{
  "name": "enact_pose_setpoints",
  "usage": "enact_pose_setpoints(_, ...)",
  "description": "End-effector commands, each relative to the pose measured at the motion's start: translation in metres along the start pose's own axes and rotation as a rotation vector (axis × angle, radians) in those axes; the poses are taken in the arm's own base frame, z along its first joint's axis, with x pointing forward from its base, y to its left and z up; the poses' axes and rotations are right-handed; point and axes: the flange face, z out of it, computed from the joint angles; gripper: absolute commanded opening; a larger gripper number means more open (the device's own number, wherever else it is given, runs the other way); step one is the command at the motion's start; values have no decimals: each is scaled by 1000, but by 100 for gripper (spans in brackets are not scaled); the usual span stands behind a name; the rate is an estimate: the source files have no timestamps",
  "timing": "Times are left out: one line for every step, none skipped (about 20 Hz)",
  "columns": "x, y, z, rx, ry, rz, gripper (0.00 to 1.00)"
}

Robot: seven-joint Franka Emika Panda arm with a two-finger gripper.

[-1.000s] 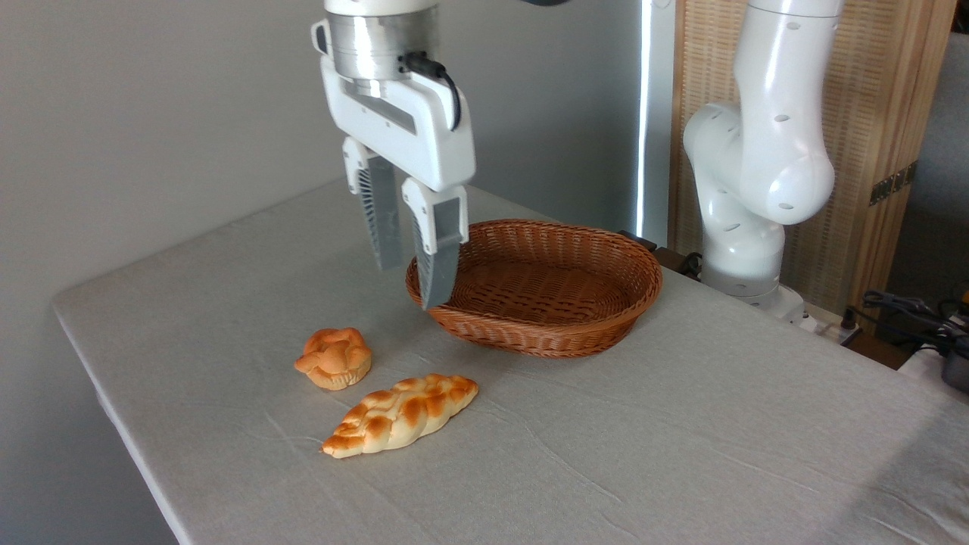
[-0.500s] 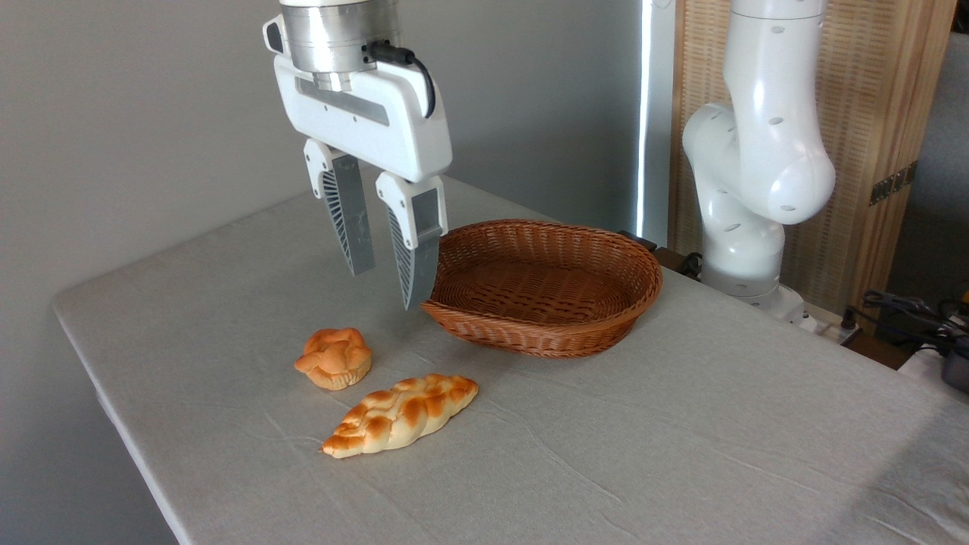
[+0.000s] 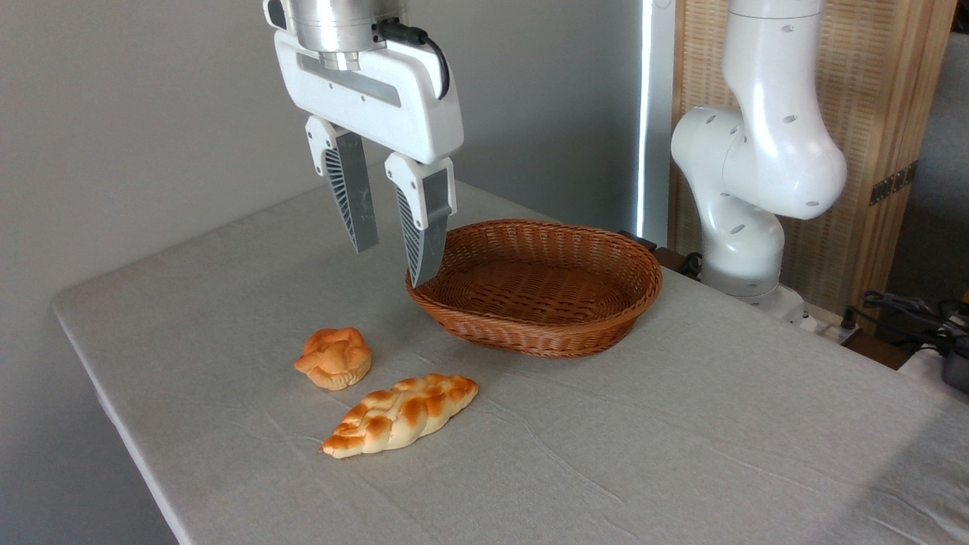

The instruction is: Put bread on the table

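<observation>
Bread (image 3: 400,415) unmoved on table (image 3: 681,454), claw (image 3: 394,261) raised, empty

A grey-clothed surface (image 3: 681,454) carries a braided bread (image 3: 400,415) near its front edge, a small knotted bun (image 3: 334,357) just beside it, and a wicker basket (image 3: 575,333) farther back.
</observation>
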Motion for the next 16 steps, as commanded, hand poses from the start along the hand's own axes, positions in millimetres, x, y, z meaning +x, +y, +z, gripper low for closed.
enact_pose_setpoints(6,0,1,-16,-14,-3,100)
enact_pose_setpoints(4,-3,1,-15,-15,-7,100)
enact_pose_setpoints(3,-4,0,-16,-14,-9,100)
enact_pose_setpoints(2,-6,0,-15,-14,-10,100)
enact_pose_setpoints(1,-7,0,-14,-14,-9,100)
enact_pose_setpoints(1,-7,0,-14,-14,-9,100)
enact_pose_setpoints(3,-5,1,-14,-15,-1,100)
enact_pose_setpoints(3,-5,1,-14,-17,-3,100)
enact_pose_setpoints(4,-4,1,-13,-16,-1,100)
enact_pose_setpoints(4,-4,2,-15,-18,0,100)
enact_pose_setpoints(6,-2,2,-15,-19,3,100)
enact_pose_setpoints(7,-1,4,-18,-22,5,100)
enact_pose_setpoints(6,-2,5,-22,-28,5,100)
enact_pose_setpoints(7,0,5,-22,-31,8,100)
enact_pose_setpoints(9,1,5,-21,-30,12,100)
enact_pose_setpoints(9,1,4,-18,-31,13,100)
